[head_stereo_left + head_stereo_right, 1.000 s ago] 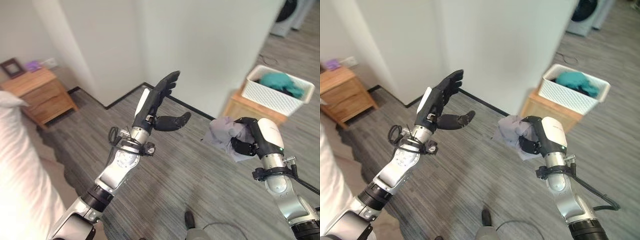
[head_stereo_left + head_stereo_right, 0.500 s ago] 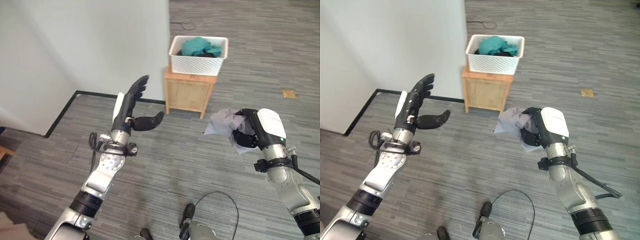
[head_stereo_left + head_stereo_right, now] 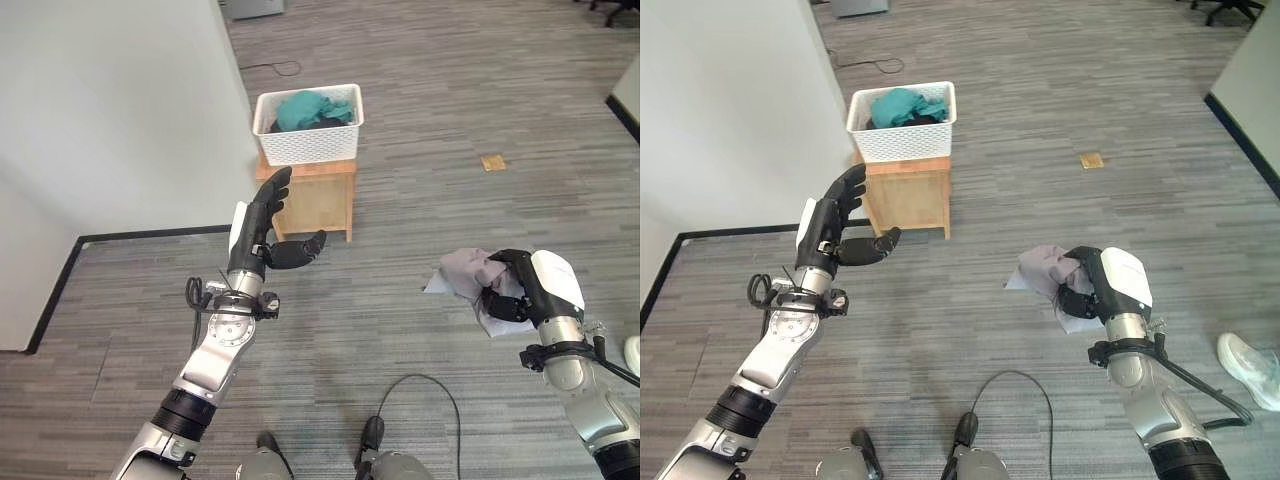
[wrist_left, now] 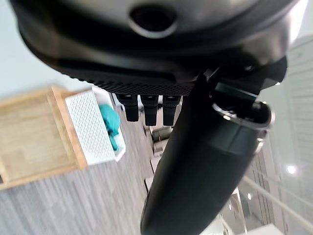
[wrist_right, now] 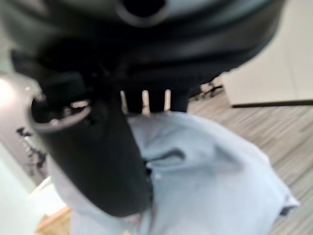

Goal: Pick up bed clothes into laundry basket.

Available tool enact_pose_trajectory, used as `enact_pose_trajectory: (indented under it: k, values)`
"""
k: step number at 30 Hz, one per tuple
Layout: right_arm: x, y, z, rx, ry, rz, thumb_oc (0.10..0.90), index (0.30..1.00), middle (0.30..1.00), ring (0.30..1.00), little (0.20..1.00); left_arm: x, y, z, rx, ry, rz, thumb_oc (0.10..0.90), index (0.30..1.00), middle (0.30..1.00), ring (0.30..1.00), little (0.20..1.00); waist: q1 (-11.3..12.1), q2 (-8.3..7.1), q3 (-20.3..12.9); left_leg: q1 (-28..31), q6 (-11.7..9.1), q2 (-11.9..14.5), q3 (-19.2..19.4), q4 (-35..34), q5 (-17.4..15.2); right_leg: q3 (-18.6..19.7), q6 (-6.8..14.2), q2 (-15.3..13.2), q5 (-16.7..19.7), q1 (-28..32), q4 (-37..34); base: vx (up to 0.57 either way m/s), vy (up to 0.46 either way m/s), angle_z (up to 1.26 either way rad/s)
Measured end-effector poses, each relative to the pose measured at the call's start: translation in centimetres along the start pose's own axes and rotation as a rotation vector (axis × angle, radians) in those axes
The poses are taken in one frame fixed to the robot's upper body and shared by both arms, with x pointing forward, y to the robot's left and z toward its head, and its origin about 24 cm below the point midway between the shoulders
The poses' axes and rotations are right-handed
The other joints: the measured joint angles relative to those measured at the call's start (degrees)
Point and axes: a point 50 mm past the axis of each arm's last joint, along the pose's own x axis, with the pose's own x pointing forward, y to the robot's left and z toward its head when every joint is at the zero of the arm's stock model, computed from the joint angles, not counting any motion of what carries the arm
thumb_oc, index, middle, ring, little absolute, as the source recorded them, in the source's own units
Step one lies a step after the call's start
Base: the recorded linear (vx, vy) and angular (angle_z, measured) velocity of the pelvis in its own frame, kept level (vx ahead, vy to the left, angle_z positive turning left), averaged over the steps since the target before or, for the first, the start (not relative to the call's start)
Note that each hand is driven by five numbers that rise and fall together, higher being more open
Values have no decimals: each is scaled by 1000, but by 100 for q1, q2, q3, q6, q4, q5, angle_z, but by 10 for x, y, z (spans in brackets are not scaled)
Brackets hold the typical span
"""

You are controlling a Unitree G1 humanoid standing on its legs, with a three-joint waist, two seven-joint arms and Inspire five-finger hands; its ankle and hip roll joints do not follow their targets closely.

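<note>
We see our right hand (image 3: 1102, 288) raised above the grey floor (image 3: 420, 130), its dark fingers (image 3: 505, 290) and thumb curled tightly round a bunched pale grey cloth (image 3: 462, 271). The cloth bulges out past the fingertips on the side toward our left arm, and a loose corner hangs just below the curled fingers. In the right wrist view the same cloth (image 5: 205, 166) lies crumpled against the thumb, pressed into the palm.

Our left hand (image 3: 262, 225) is lifted, palm turned inward, with its fingers (image 3: 272, 190) straight and pointing up and the thumb stretched out sideways toward the right hand. It holds nothing.

Just beyond the left fingertips stands a white laundry basket (image 3: 305, 145) with a lattice wall. It rests on top of a small wooden stand (image 3: 320, 195) beside a pale wall (image 3: 110, 100). Inside the basket lies a teal garment (image 3: 305, 108) over something dark. The basket is well apart from the right hand's fingers and the cloth they hold.

A white shoe (image 3: 1252, 365) lies on the floor beyond the right arm.
</note>
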Motion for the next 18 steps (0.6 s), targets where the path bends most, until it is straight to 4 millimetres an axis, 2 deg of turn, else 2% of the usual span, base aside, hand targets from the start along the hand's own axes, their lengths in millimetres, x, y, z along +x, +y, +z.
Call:
enact_pose_trajectory:
  k: [1,3,4,6,9,12,14,17,18]
  values:
    - [-3,-1,-5,-2,18,-4,400,300,300,300,300,-1,-4,-3,-9,14,-6,800,900,900,900,900,-41,119,-69,50,19,-5,87,14,27,-36,63,5,-4,58,0,146,47,10]
    - [-8,0,-11,-3,41,7,400,300,300,300,300,-1,-6,-3,-16,15,-7,800,900,900,900,900,-43,194,-119,156,551,-82,86,18,448,-36,333,-90,13,231,-3,128,58,10]
    - [-10,2,-12,-3,46,13,400,300,300,300,300,-1,-5,-3,-15,17,-3,800,900,900,900,900,-25,194,-135,255,806,-194,84,22,550,-23,433,-198,1,348,-3,61,47,4]
    - [-12,5,-12,-1,48,23,400,300,300,300,300,-3,0,-6,-7,27,7,800,900,900,900,900,-16,153,-233,348,934,-444,80,31,436,-19,610,-428,-2,461,0,71,65,13]
    - [-12,6,-7,4,26,30,400,300,300,300,300,-9,11,-5,-14,21,49,800,900,900,900,900,137,145,-313,383,1045,-664,80,35,372,-4,637,-612,71,488,46,41,67,4]
    - [-12,9,-5,6,16,42,400,300,300,300,300,-12,17,-8,-6,33,60,800,900,900,900,900,407,76,-343,404,1108,-729,40,41,328,-17,636,-675,72,517,47,36,42,0]
    - [-12,9,-5,9,15,46,400,300,300,300,300,-14,17,-10,-17,41,62,800,900,900,900,900,484,-8,-342,397,1127,-742,-5,45,307,-42,636,-712,72,539,48,87,92,8]
    - [-13,12,-4,18,17,61,400,300,300,300,300,-18,19,-15,-11,62,61,800,900,900,900,900,555,-248,-450,385,1132,-799,-75,41,302,-87,667,-736,69,565,46,106,166,12]
    - [-13,13,-3,19,17,62,400,300,300,300,300,-18,20,-15,-4,62,58,800,900,900,900,900,577,-333,-497,354,1100,-880,-96,12,249,-137,744,-808,39,534,109,96,212,15]
